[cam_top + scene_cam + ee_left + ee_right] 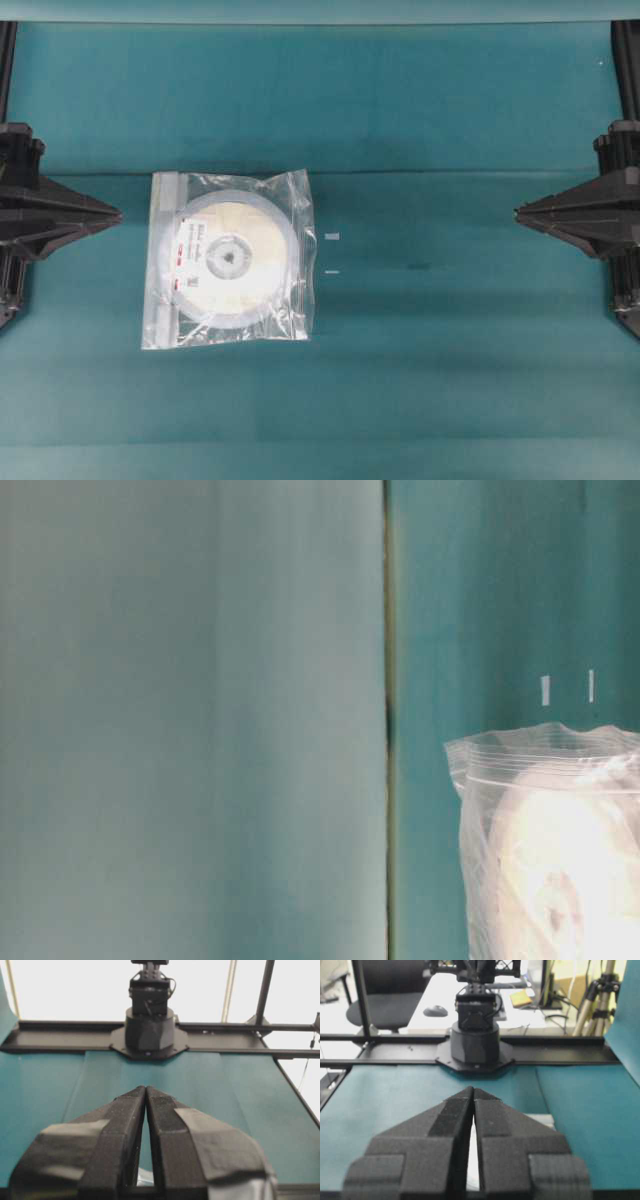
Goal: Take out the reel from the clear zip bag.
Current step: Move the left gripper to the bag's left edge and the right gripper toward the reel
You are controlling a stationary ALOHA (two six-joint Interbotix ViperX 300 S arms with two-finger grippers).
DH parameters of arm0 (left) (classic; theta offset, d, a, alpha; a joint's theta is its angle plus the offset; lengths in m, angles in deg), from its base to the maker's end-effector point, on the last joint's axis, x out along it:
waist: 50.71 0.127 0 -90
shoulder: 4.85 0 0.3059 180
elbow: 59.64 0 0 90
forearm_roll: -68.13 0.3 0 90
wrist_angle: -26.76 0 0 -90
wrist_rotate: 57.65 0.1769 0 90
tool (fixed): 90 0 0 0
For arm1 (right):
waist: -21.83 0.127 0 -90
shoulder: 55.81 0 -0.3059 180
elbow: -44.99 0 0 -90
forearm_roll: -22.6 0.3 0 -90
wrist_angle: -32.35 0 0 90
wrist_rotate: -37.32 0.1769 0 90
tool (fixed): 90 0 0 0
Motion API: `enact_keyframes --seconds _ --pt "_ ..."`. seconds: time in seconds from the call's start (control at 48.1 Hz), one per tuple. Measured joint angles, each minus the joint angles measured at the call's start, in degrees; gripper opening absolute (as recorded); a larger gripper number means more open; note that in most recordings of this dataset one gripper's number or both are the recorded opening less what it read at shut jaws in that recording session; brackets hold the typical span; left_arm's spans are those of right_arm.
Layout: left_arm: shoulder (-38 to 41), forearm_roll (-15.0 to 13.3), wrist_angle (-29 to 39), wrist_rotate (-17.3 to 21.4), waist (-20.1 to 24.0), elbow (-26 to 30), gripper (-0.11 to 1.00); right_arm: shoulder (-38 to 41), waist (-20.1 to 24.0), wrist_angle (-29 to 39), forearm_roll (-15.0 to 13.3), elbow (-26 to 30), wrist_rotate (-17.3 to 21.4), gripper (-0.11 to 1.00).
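Observation:
The clear zip bag (228, 258) lies flat on the teal table, left of centre, its zip along the right edge. Inside it sits the reel (231, 257), a white-and-cream disc with a pale rim, a dark centre hole and a label with red marks. The bag (550, 840) also fills the table-level view's lower right. My left gripper (118, 213) rests at the left edge, tips together, a short way left of the bag. My right gripper (517, 212) rests at the far right, also shut and empty. Both wrist views show shut tips (145, 1088) (473, 1088).
Two small white marks (333, 237) lie on the teal cloth just right of the bag. A fold line crosses the cloth behind the bag. Each arm's base stands at the far end of the other's wrist view, such as the right arm's base (149, 1025).

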Motion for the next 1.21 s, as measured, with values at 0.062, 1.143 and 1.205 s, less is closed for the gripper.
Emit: enact_keyframes --seconds 0.062,1.143,1.205 --pt "0.7 0.1 0.2 -1.0 0.0 0.2 0.09 0.3 -0.1 0.1 0.4 0.0 0.1 0.1" --pt "14.9 0.4 9.9 -51.4 5.1 -2.5 0.09 37.7 -3.3 8.9 4.5 15.4 19.8 0.0" --pt "15.2 0.4 9.9 -53.0 5.1 -3.8 0.21 39.7 -3.3 9.5 4.5 16.7 20.3 0.0"
